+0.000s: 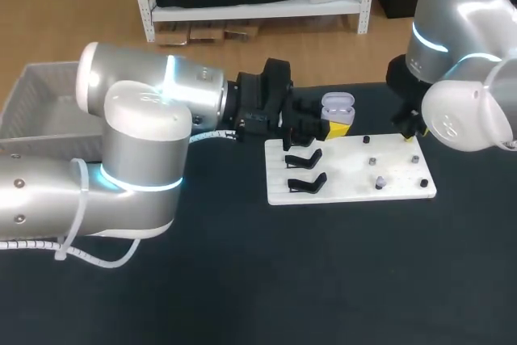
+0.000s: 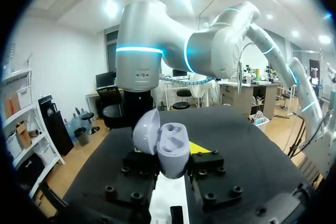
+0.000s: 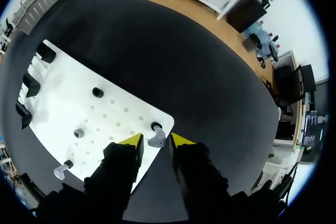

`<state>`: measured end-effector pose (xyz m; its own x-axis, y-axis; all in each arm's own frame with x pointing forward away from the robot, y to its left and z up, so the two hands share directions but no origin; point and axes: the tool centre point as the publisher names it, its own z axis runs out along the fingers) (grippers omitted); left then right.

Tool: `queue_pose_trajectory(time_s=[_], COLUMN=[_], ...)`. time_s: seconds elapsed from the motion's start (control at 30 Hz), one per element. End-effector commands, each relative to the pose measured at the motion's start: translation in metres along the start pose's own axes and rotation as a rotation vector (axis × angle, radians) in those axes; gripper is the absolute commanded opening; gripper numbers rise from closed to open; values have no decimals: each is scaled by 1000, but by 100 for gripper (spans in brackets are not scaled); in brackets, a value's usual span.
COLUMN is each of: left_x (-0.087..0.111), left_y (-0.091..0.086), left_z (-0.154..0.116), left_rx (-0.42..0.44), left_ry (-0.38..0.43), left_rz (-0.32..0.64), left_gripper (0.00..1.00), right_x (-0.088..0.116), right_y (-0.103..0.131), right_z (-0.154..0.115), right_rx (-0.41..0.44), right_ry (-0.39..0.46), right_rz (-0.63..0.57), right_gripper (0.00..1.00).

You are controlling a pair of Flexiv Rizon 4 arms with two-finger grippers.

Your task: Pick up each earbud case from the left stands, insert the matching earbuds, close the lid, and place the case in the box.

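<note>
So, in the head view the left gripper (image 1: 311, 128) sits mid-frame, just off the upper left corner of the white board (image 1: 347, 182). Its fingers are clamped on the lower half of the earbud case (image 1: 338, 107), one from each side, holding it up off the matte black table (image 1: 323, 280). The case is a smooth, rounded, pale lavender shell with its lid tipped back, and the left wrist view shows two moulded hollows inside. The right gripper (image 3: 156, 141) is at the board's upper right corner, fingers parted a bit wider than the pale grey earbud (image 3: 156, 138) standing between the yellow tips. A thin dark gap shows on each side, so it's gripping nothing. That earbud sits on a small black peg (image 3: 156, 126) right by the board's rounded corner edge. The board is flat with rows of tiny holes, and curved black stands (image 1: 305, 185) run along its left edge. A grey box (image 1: 40, 103) with ribbed walls sits far left, well apart from the board. The bottom fifth of the frame is open tabletop.
</note>
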<state>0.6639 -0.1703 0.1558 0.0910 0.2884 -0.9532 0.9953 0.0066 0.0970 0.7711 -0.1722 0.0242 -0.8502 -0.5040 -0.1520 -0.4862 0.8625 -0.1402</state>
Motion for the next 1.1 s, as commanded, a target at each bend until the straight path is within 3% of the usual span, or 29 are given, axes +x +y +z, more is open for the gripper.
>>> queue_pose_trajectory(time_s=[0.03,0.1,0.27,0.43,0.77,1.0,1.1], left_x=[2,2,2,2,2,2,2], left_y=[-2,-2,-2,-2,-2,-2,-2], left_z=[0,0,0,0,0,0,0], left_rx=[-9,-9,-9,-9,-9,-9,-9], left_ry=[-9,-9,-9,-9,-9,-9,-9], left_rz=[4,4,4,4,4,4,4], left_gripper=[0,0,0,0,0,0,0], right_x=[-1,-1,-2,1,14,35,45], right_y=[-1,-1,0,2,6,30,41], right_z=[3,4,3,-15,-79,-127,-144], right_rx=[0,0,3,6,26,37,94], right_ry=[2,3,3,-1,-26,-18,9], right_rz=[3,3,7,19,64,65,40], right_gripper=[16,0,0,0,0,0,0])
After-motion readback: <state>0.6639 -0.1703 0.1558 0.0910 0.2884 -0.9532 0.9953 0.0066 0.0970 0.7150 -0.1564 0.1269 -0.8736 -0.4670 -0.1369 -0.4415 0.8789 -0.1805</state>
